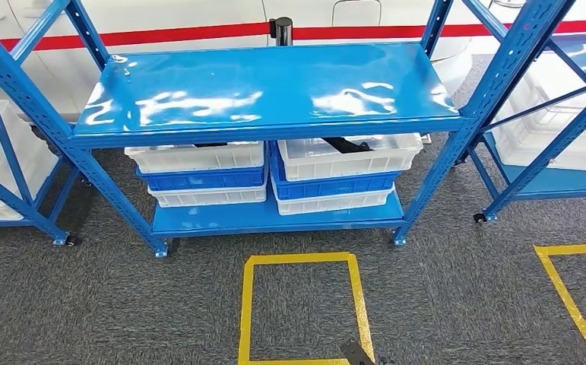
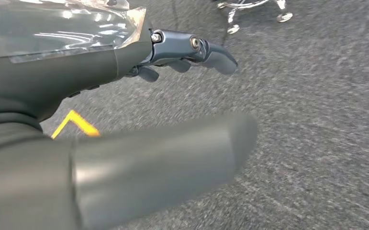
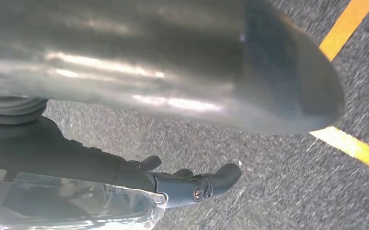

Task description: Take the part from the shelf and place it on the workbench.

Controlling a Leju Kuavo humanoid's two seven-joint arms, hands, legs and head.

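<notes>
A black part (image 1: 346, 144) lies in the upper white bin (image 1: 350, 158) on the right of the blue shelf's (image 1: 267, 95) lower level. Something dark (image 1: 210, 144) also peeks out of the upper white bin (image 1: 197, 157) on the left; I cannot tell what it is. My left hand (image 2: 101, 72) hangs over grey carpet with its thumb and fingers (image 2: 211, 52) apart, holding nothing. My right hand (image 3: 139, 177) also hangs over the carpet beside a yellow tape line (image 3: 350, 143), its fingers stretched out and nothing in it.
White and blue bins are stacked in two piles under the glossy top board. More blue racks with white bins (image 1: 555, 129) stand at left and right. A yellow tape square (image 1: 301, 308) marks the carpet before the shelf, another (image 1: 571, 296) to the right.
</notes>
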